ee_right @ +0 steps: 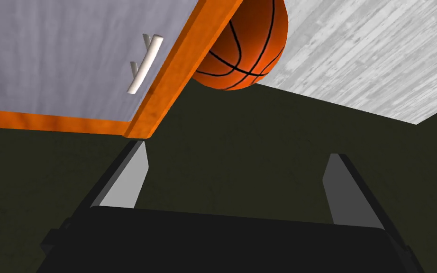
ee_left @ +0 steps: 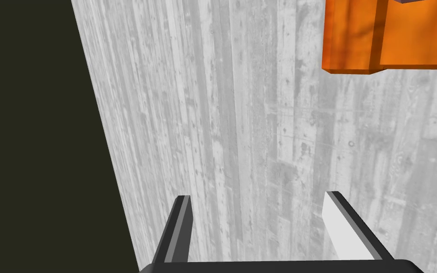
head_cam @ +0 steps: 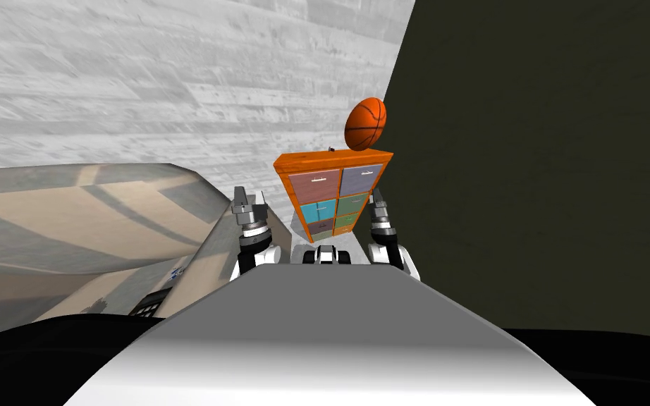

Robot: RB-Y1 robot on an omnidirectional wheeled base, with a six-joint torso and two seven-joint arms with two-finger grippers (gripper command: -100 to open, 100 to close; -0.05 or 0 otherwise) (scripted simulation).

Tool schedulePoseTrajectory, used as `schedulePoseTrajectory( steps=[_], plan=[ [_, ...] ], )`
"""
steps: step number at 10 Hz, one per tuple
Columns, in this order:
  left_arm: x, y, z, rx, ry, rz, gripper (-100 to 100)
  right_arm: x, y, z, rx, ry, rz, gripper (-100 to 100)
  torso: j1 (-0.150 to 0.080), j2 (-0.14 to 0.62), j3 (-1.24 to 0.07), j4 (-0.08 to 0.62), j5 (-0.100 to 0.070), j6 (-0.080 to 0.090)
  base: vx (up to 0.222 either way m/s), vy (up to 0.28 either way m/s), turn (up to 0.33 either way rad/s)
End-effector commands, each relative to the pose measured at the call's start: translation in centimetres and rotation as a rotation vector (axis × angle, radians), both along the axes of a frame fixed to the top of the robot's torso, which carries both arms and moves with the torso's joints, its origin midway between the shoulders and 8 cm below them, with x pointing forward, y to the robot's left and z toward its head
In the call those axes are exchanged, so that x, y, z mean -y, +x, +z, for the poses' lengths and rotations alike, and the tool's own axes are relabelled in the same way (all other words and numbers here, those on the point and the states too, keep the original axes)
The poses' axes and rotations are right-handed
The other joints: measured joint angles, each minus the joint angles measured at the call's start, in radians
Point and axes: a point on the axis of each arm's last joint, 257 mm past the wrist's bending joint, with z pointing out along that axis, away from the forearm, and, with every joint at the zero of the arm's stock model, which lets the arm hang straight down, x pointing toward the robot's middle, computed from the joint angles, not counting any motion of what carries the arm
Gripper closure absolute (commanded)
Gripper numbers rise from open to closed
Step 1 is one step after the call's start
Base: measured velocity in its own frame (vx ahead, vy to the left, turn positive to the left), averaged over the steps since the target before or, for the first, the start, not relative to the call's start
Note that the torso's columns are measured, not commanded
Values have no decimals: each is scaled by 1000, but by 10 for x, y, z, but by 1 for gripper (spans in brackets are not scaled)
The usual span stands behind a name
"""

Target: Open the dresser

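Observation:
The dresser has an orange frame and several coloured drawer fronts, all flush. It stands right in front of me against the grey plank wall. My left gripper is open beside the dresser's left side; its wrist view shows an orange corner of the dresser ahead of the left gripper. My right gripper hovers at the dresser's right edge. In the right wrist view the right gripper is open and empty just off the orange frame, near a pale lilac drawer front with a white bar handle.
A basketball rests on the dresser's top at its right end, and the basketball looms past the frame in the right wrist view. A sofa stands close on my left. A dark olive wall closes the right side.

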Motion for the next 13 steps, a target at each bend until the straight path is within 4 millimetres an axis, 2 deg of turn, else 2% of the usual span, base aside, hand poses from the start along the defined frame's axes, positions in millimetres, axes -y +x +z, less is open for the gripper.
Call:
schedulePoseTrajectory(
  steps=[1,3,4,5,6,7,8,9,10,11,12,13],
  plan=[
    [0,0,0,0,0,0,0,-5,10,-22,-64,-94,-27,-100,0,1,-1,1,0,0,11,-10,10],
    [0,0,0,0,0,0,0,-9,22,-52,-148,-208,-62,-100,1,2,0,1,0,0,12,-8,27],
    [0,0,0,0,0,0,0,-10,23,-54,-154,-231,-69,-100,0,2,-1,1,0,0,12,-8,12],
    [0,0,0,0,0,0,0,-11,29,-70,-199,-287,-87,-100,1,2,-1,1,0,0,13,-9,26],
    [0,0,0,0,0,0,0,-12,29,-72,-203,-309,-94,-100,0,2,-1,1,0,0,9,-9,16],
    [0,0,0,0,0,0,0,-12,35,-91,-253,-367,-115,-100,0,2,-1,1,0,0,12,-9,33],
    [0,0,0,0,0,0,0,-13,35,-91,-253,-392,-121,-100,0,2,-1,1,0,0,9,-7,18],
    [0,0,0,0,0,0,0,-12,40,-111,-304,-453,-143,-100,0,2,-1,1,0,0,9,-9,34],
    [0,0,0,0,0,0,0,-12,40,-112,-304,-480,-150,-100,0,2,-1,1,0,0,9,-8,21],
    [0,0,0,0,0,0,0,-10,45,-132,-357,-541,-172,-100,0,2,-1,1,0,0,14,-10,44],
    [0,0,0,0,0,0,0,-11,45,-132,-355,-571,-180,-100,0,1,-1,1,0,0,10,-8,23],
    [0,0,0,0,0,0,0,-9,48,-151,-404,-632,-200,-100,0,2,-1,1,0,0,12,-7,39]
  ],
)
